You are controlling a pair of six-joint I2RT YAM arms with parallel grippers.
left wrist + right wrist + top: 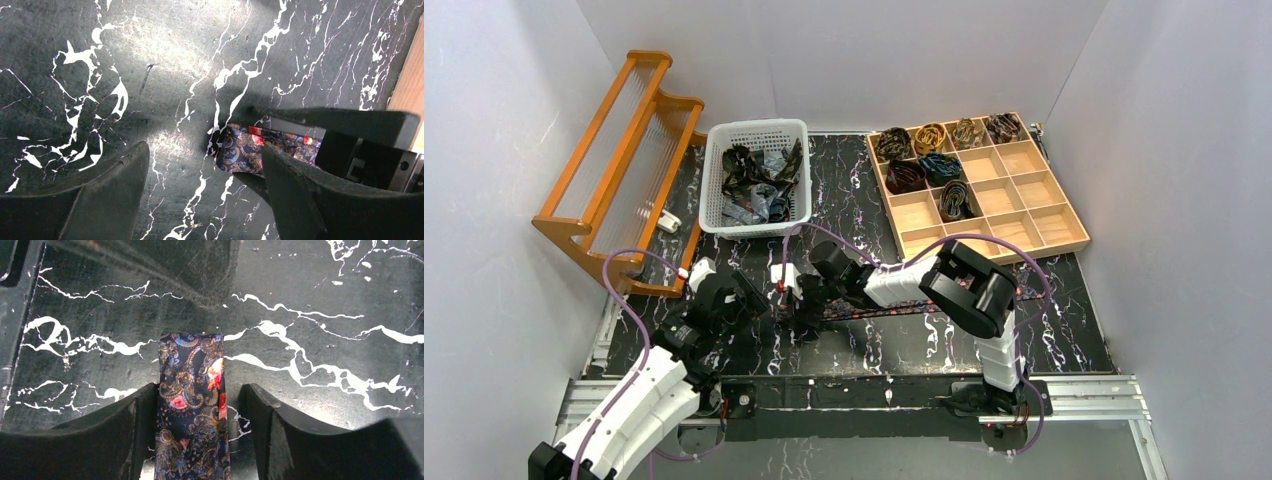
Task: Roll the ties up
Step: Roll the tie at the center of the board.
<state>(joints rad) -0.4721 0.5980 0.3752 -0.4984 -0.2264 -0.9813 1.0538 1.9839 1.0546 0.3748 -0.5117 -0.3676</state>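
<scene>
Presently: one tie (190, 365), navy, paisley in gold and pale blue with red-pink flowers; narrow, flat, unrolled. It lies on the black marbled table (325, 315). Right gripper (199, 392): fingers apart, straddling the tie near its end, one finger against its edge, the other just clear. Left gripper (200, 165): fingers apart over bare table, tie end just beside one finger. Coiled ties (924, 160) sit in a wooden tray (1024, 190); loose ties (759, 185) in a white basket (754, 128).

Seven rolled ties (941, 167), one flat tie (192, 405)

white basket (716, 195), wooden rack (614, 180), compartment tray (1040, 190)
</scene>
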